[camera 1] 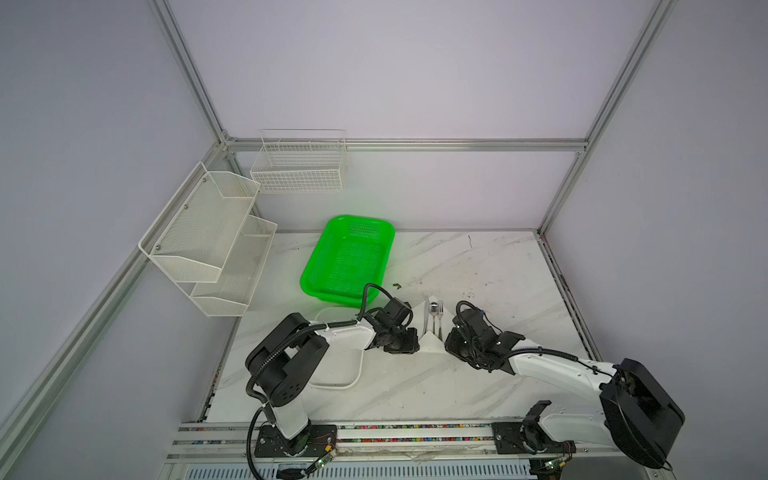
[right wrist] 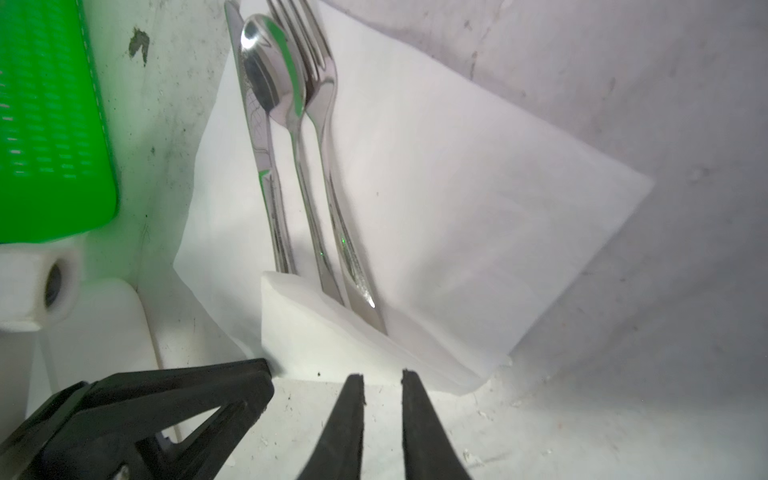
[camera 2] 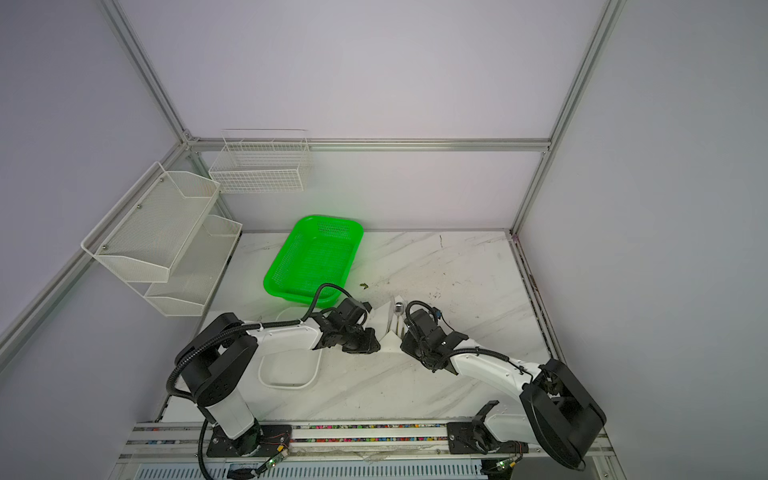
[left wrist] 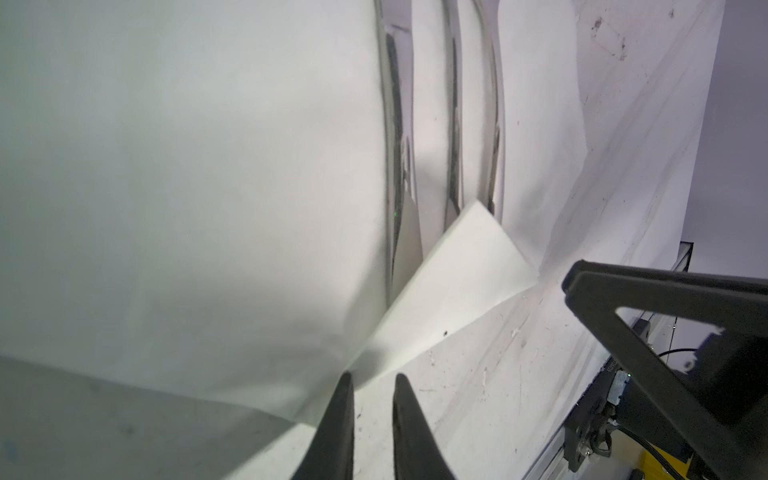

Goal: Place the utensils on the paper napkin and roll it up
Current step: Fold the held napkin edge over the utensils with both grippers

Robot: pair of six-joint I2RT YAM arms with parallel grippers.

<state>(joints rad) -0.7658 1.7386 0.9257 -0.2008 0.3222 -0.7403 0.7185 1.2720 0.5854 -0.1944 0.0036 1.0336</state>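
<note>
One white paper napkin (right wrist: 457, 199) lies mid-tabletop (camera 1: 478, 266), its near corner folded over the handles of three shiny utensils (right wrist: 301, 166): one knife (right wrist: 264, 158), one spoon (right wrist: 270, 70) and one fork (right wrist: 322, 95), side by side. My left claw (left wrist: 371, 376), narrowly parted, meets the napkin's edge; I can't tell whether it grips. My right claw (right wrist: 382, 374), narrowly parted, holds nothing, just short of the fold.
</note>
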